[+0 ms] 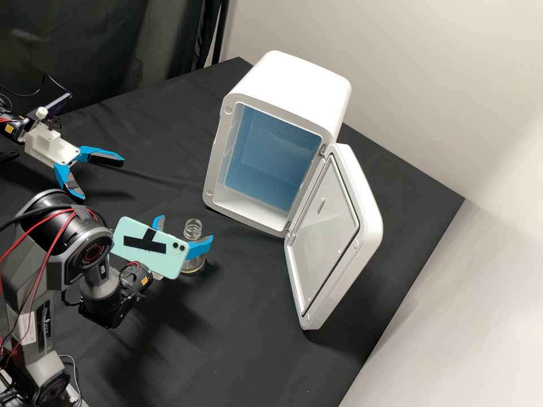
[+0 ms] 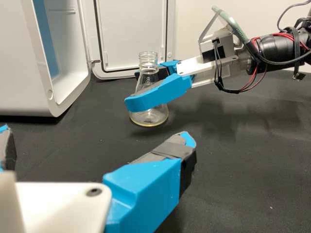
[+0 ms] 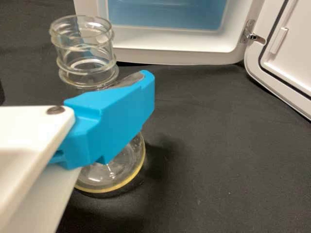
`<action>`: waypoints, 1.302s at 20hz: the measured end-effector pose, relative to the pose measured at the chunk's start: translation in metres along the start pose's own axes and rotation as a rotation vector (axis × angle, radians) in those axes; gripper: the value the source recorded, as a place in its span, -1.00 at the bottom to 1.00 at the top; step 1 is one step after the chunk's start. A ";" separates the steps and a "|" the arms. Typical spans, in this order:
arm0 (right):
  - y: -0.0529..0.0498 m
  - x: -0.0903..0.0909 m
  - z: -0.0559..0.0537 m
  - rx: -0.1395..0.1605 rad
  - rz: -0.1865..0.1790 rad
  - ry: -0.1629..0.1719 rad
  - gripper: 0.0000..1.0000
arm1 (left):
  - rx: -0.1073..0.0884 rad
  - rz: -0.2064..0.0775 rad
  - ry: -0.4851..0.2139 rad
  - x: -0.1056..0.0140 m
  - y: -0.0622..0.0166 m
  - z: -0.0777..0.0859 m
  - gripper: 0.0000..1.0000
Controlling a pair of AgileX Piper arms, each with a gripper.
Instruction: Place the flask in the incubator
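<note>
Flask (image 2: 148,114) — clear glass, upright on the table (image 1: 237,316), near the front of the open incubator (image 1: 294,90).
Right claw (image 1: 185,232) — closed on the flask, one finger on each side of its cone.
Left claw (image 1: 100,178) — spread wide, above the table, apart from the flask.
Door (image 1: 362,226) — swung open; the incubator's interior is blue.
</note>
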 end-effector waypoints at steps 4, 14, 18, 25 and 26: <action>-0.001 0.000 0.001 0.001 -0.002 -0.001 -1.00 | 0.000 0.000 0.000 0.000 0.0000 0.000 1.00; 0.001 0.000 0.002 0.004 0.009 -0.002 -1.00 | -0.003 0.004 0.012 -0.001 0.0005 -0.002 1.00; 0.001 0.000 0.002 0.004 0.009 -0.002 -1.00 | -0.004 0.005 0.016 -0.001 0.0007 -0.003 1.00; 0.001 0.000 0.002 0.004 0.009 -0.002 -1.00 | -0.004 0.005 0.016 -0.001 0.0007 -0.003 1.00; 0.001 0.000 0.002 0.004 0.009 -0.002 -1.00 | -0.004 0.005 0.016 -0.001 0.0007 -0.003 1.00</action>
